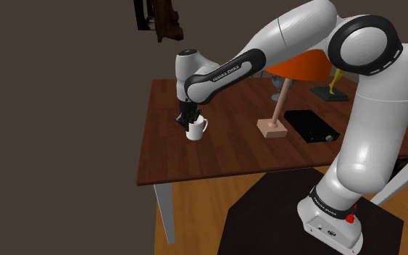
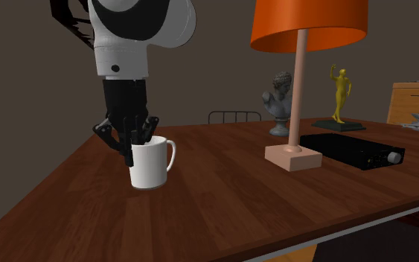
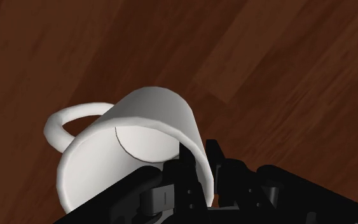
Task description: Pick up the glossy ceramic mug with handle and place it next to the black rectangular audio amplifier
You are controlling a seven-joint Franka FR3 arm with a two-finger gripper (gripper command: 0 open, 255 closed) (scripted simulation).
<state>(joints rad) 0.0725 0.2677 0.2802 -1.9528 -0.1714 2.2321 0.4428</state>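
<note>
So the black gripper (image 2: 135, 146) comes straight down onto the white mug (image 2: 154, 168), and its fingers are pinched on the mug's wall: in the wrist view one finger (image 3: 187, 167) sits inside the rim and the other is just outside it. The grip is on the side opposite the handle (image 2: 172, 154). The mug is upright, and as far as I can tell its base is on the dark wood table (image 2: 222, 205), though I can't rule out a tiny gap.

Over toward the second exterior view's right there's a lamp with a pinkish square base (image 2: 293, 157) and an orange shade (image 2: 308, 22). The black amplifier (image 2: 353, 151) lies just past that base, well apart from the mug. A grey bust (image 2: 280, 103) and a gold figurine (image 2: 339, 93) stand behind it.
</note>
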